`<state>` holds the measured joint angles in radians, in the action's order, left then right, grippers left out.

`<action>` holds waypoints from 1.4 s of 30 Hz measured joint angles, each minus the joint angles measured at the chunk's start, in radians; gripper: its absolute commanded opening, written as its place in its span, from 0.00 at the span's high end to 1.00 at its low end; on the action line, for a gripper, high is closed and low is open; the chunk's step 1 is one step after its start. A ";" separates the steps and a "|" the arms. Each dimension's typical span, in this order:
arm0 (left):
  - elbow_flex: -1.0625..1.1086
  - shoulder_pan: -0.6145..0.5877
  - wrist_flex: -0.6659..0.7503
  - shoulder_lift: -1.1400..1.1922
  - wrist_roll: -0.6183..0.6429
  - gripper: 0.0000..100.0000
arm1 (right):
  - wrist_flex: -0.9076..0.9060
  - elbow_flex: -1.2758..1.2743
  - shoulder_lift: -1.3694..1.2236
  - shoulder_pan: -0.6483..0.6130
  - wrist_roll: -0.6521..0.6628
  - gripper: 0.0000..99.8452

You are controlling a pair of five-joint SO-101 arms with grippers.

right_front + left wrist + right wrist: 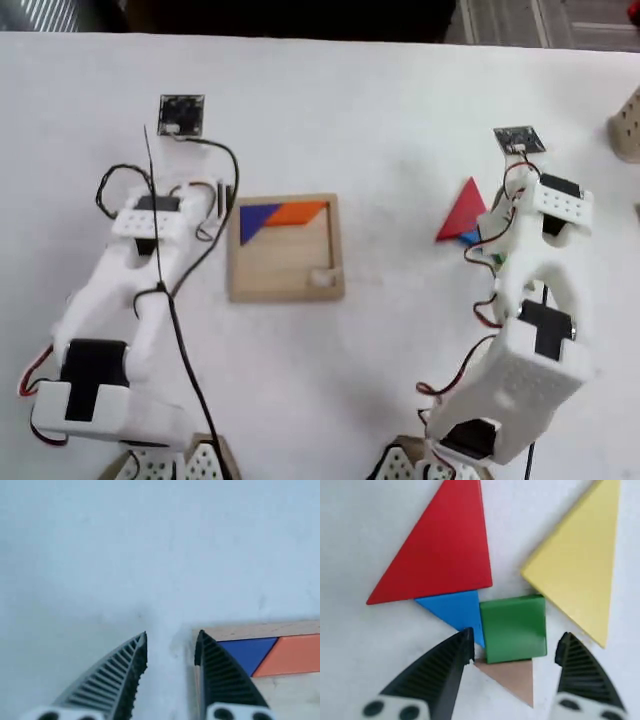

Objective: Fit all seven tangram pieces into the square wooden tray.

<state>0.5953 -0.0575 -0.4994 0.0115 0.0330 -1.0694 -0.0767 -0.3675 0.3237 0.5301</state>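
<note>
Our right hand (516, 635) is open over the green square (513, 620), which touches the blue piece (455, 610) and the tan piece (512, 677) on the counter (360, 645), so closing could push those away or tip the square, while our left hand (172, 634) is open and empty beside the tray (250, 629).

Pale, matt bare-wood tray (285, 294); smooth, faintly glossy red triangle (442, 555) and green square (512, 627); ribbed black plastic fingers (436, 676); matt white table (400, 120).
</note>
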 measured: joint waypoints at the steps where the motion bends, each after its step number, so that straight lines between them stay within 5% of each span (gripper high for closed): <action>1: 0.000 0.002 0.000 0.006 0.000 0.83 | -0.009 0.031 -0.028 0.000 0.000 0.74; 13: -0.038 0.009 0.000 0.074 0.000 0.83 | -0.149 0.347 -0.273 0.005 0.054 0.74; 28: -0.038 0.009 0.000 0.074 0.000 0.83 | -0.305 0.359 -0.258 0.109 0.190 0.74; 35: -0.038 0.009 0.002 0.074 0.000 0.83 | -0.373 0.196 -0.094 0.123 0.336 0.74; 42: -0.038 0.009 0.002 0.074 0.000 0.83 | -0.189 -0.094 0.072 0.127 0.430 0.74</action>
<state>0.5570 -0.0483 -0.4979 0.0852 0.0330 -1.2582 -0.1703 -0.2954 0.4511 0.9597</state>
